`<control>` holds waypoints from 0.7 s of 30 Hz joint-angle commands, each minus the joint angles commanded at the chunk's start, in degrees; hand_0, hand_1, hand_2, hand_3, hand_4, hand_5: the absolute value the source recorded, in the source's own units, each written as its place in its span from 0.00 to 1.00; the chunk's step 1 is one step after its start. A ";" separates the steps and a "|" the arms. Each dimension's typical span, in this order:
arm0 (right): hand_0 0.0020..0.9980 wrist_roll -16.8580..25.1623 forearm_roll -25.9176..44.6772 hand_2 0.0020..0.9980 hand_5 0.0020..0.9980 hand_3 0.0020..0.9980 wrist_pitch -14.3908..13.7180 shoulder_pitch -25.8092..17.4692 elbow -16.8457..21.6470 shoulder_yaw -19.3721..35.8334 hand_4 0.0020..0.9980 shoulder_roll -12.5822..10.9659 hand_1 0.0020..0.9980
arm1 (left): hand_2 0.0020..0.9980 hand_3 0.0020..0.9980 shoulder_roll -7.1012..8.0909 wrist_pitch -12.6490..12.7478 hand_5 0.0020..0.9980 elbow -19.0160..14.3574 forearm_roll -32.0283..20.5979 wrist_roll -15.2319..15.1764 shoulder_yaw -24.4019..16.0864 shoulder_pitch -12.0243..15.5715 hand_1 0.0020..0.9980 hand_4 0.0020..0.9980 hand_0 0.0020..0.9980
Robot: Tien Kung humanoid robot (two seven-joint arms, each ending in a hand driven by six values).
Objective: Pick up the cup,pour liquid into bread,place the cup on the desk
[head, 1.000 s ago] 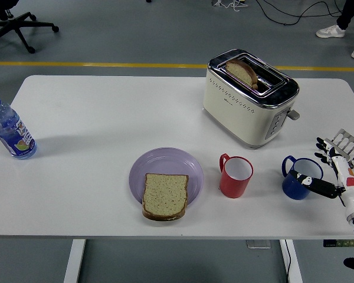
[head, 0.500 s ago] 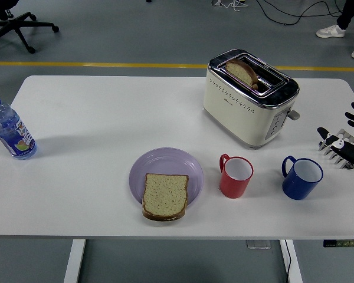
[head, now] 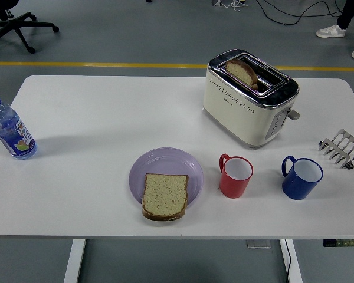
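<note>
Neither robot hand seen in head view; finger state cannot be told; nothing gripped.

Risk judged: two cups present, task names one; wrong cup may be picked; red cup (head: 236, 176) stands just beside purple plate (head: 165, 172), blue cup (head: 302, 177) further right; bread slice (head: 165, 196) overhangs plate's near rim, so pour may spill onto white table (head: 106, 118).

Counted: cups two; bread slices two, second in toaster (head: 249, 97); plate one; bottle (head: 9, 128) one; metal rack (head: 341, 147) one.

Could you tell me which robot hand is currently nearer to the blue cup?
Neither: no robot hand is in view. The blue cup stands alone near the table's right end, beside the red cup.
</note>
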 joint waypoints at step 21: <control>0.62 -5.51 32.51 0.63 0.31 0.61 13.21 2.53 -15.49 -2.45 0.67 3.22 0.57 | 0.75 0.65 0.16 0.03 1.00 0.00 -0.90 -0.20 0.98 -0.60 0.74 0.41 0.68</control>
